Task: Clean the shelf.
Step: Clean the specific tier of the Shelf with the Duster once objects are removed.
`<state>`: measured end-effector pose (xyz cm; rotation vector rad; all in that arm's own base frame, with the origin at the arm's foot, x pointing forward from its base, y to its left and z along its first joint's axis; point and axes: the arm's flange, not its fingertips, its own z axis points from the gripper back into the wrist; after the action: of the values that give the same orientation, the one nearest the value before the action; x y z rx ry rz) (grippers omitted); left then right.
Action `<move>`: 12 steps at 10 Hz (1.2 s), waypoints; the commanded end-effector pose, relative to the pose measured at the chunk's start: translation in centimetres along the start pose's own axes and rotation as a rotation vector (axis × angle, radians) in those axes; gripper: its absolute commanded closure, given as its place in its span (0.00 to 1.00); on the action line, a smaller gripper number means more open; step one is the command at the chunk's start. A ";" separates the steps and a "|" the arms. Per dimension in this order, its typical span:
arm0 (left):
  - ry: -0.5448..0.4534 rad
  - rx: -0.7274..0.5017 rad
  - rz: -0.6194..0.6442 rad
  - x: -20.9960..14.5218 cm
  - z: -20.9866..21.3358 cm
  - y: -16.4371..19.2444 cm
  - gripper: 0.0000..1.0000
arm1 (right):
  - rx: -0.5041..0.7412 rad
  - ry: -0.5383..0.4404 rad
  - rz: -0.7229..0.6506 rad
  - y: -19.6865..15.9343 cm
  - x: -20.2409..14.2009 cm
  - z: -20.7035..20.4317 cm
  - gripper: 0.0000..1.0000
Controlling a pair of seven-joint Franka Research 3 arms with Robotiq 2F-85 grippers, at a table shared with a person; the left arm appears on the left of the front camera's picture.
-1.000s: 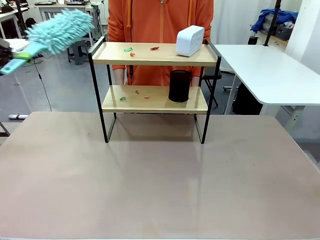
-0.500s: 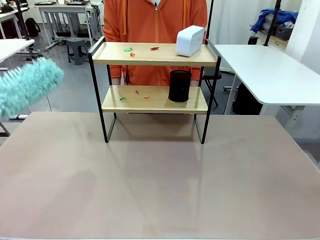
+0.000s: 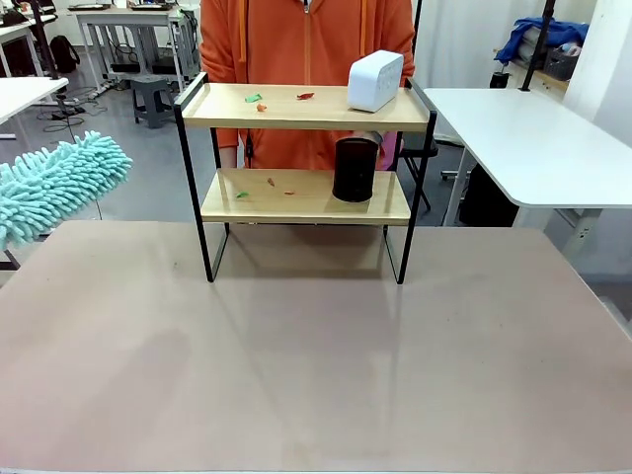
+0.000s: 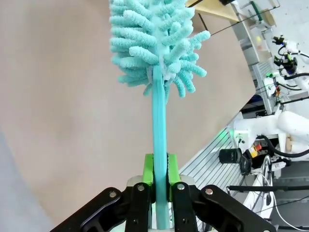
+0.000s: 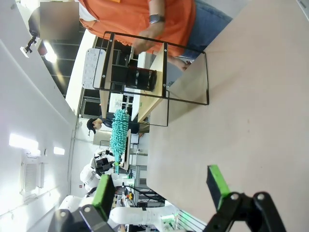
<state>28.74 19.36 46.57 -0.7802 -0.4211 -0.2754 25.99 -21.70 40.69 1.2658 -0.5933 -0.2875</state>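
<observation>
While clenching fluffy teal microfibre duster (image 3: pixel 59 188) by its handle in left gripper (image 4: pixel 161 169), hovers off 9 o'clock edge of bare brown tabletop (image 3: pixel 316 375). Two-tier light-wood, black-framed shelf (image 3: pixel 306 115) at 3 o'clock from duster head, far-centre, boards running 9-to-3. Right gripper (image 5: pixel 161 185) spread wide, empty. Open lab behind.

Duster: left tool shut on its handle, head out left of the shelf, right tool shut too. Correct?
No, the right tool is open: the right wrist view shows its green-padded fingers wide apart with nothing between them. The rest stands: left tool shut on the duster handle, head out left of the shelf.
</observation>
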 end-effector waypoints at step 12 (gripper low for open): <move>0.318 -0.074 -0.344 -2.2 2.8 -3.1 0.87 | 0.016 -0.012 0.029 0.0 0.3 -0.1 0.00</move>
<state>26.81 18.32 47.74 -0.7429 -0.2763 -0.5396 25.99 -21.70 40.68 1.2652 -0.5939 -0.2865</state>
